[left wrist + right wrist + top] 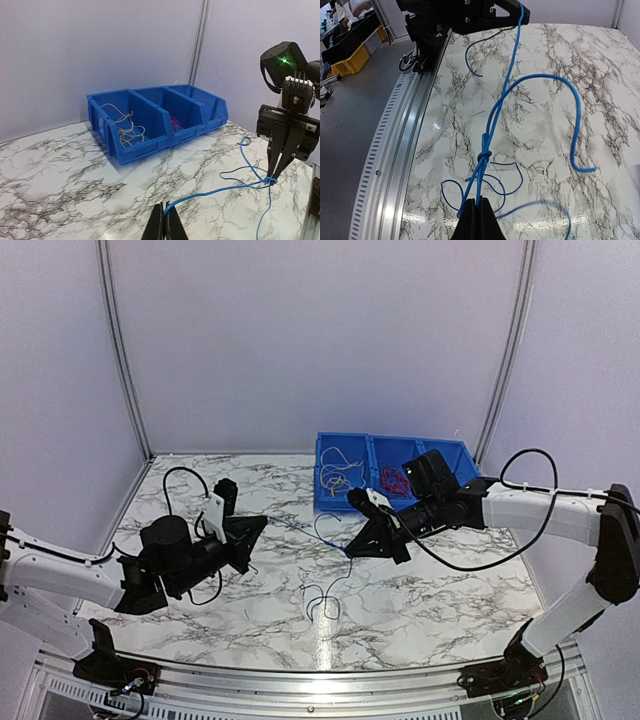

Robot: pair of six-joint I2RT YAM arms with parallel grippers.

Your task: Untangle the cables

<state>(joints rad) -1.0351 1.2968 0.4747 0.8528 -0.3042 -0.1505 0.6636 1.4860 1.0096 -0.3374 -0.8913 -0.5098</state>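
Left gripper (165,221): clamped on the blue cable (220,190) end.
Right gripper (476,212): pinching that cable just beside its knot (484,156).

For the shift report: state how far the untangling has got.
Done: yellow-white wires and red wires lie in separate bin compartments. In hand: left end effector and right end effector hold the blue cable between them. Left: its knot, plus loose loops.

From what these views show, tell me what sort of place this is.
Probably a robot lab cell: a marble-patterned table walled by plain white panels, blue sorting bins on it, a yellow storage bin beyond.
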